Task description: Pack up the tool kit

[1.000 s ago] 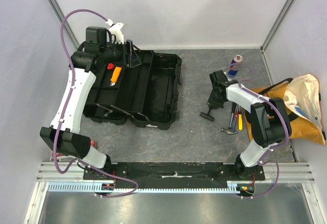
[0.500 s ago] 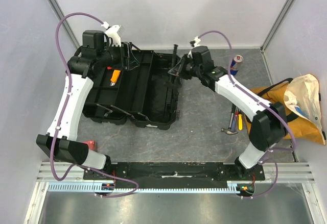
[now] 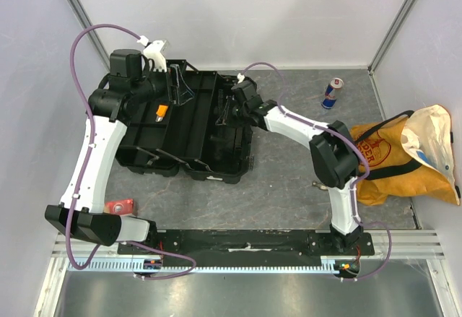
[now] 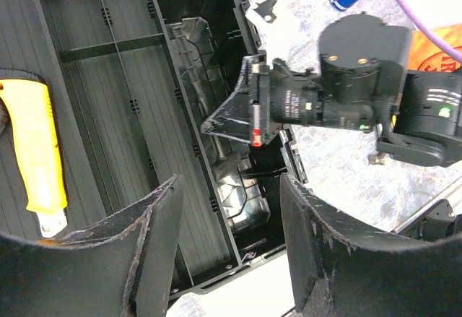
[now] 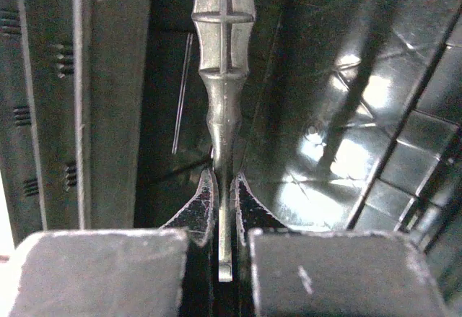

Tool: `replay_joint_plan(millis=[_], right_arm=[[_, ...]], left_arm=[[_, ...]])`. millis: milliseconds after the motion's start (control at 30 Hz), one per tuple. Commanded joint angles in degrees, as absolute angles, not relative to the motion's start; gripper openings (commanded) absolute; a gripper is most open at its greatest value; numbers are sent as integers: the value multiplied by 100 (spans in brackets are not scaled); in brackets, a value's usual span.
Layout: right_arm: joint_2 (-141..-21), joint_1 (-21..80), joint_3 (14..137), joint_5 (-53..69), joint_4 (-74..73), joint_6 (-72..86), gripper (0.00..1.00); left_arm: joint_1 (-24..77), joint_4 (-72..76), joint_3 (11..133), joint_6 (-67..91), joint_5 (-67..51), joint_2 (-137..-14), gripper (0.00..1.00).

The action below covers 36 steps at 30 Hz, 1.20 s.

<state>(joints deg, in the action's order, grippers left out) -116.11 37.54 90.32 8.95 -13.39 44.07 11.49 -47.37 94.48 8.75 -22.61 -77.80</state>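
Blue-silver drink can (image 3: 331, 94) — upright, far right part of grey mottled tabletop (image 3: 281, 187), near the back wall. Yellow-orange fabric bag (image 3: 426, 151), black straps — slumped at tabletop's right edge, apart from can.

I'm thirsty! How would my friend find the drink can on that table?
Start at the big black toolbox on the grey table. Look right, near the far wall, before the yellow bag. The drink can is the only small blue-and-silver thing.
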Motion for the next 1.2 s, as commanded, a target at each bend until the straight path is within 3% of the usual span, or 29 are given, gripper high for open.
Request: replay_joint_plan(millis=[0,300,433,633,733,867,933,1167], right_arm=[[-12189,3920,9798,440,-1633,4682,0],[-13288,4078,10924,141,-2223,5203,5],[-13386,4078,11013,70,-2338,5291,27],[-13123,4078,11013,123,-2347,5168,47],[-12781,4078,10899,-182,-2338,5019,44],[-12183,4043,10697,-737,-2408,4729,28],[-11858,4025,10583,-1009,-2434,4519,25],[-10654,3675,9889,-2020,-2820,3991,26]], left_arm=[[1160,-4518,9404,1020,-2232,-7629,62],[1151,-4518,9352,1028,-2285,-7603,62],[1143,-4518,9343,1028,-2259,-7603,62],[1160,-4518,9360,1134,-2092,-7594,62],[1151,-4518,9369,1151,-2074,-7585,62],[1151,-4518,9360,1143,-2022,-7567,62],[1151,-4518,9360,1125,-2013,-7550,62],[1160,-4518,9369,1090,-1969,-7532,62]])
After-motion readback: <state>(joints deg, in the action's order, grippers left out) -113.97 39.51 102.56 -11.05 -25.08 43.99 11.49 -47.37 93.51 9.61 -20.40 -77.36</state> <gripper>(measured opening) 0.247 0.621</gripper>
